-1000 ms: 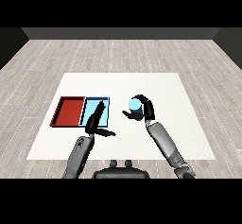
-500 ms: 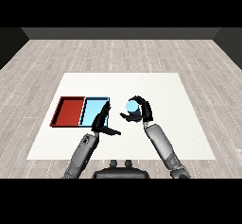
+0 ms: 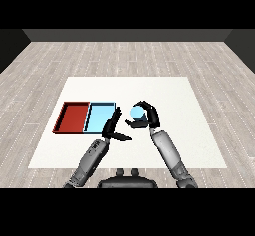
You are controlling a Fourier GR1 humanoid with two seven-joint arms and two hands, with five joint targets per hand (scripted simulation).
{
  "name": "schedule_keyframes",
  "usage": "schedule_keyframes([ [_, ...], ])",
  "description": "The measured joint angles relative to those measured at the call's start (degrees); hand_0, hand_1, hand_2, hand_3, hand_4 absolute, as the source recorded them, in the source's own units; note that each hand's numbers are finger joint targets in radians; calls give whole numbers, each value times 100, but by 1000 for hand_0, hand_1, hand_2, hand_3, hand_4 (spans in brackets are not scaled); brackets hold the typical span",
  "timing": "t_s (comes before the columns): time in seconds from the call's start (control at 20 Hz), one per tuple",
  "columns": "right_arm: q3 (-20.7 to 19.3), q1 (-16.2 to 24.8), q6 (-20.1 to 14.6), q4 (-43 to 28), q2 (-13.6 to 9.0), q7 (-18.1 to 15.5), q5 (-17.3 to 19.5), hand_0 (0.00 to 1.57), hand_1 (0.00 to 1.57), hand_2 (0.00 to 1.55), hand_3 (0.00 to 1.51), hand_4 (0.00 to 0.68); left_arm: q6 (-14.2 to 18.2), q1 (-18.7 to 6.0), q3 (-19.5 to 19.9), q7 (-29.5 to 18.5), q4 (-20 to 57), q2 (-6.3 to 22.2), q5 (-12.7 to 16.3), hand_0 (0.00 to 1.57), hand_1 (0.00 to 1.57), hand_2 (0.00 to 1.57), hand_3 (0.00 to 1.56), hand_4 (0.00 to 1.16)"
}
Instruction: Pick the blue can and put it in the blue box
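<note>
The blue can (image 3: 137, 112) is held above the table in my right hand (image 3: 147, 118), whose fingers and thumb curl round it. It hangs just right of the light blue tray (image 3: 100, 117), not over it. My left hand (image 3: 112, 128) stands open with straight fingers at the blue tray's near right corner, the thumb pointing right towards the can. The red tray (image 3: 73, 117) lies to the left of the blue one.
Both trays sit side by side on the left half of the white table (image 3: 169, 95). Grey wood flooring surrounds the table.
My right hand has carried the blue can leftwards, closer to the blue tray. The left hand has shifted slightly to the right and forward.
</note>
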Motion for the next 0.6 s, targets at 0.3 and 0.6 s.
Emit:
schedule_keyframes([
  [0.3,163,-54,-69,-23,129,85,-4,1479,1479,1459,1393,605,96,-204,-83,47,208,1,221,0,0,0,0,0],
  [0.6,311,-136,-100,95,173,29,-3,1488,1488,1462,1399,608,-23,-216,-59,-42,400,0,283,0,0,0,0,0],
])
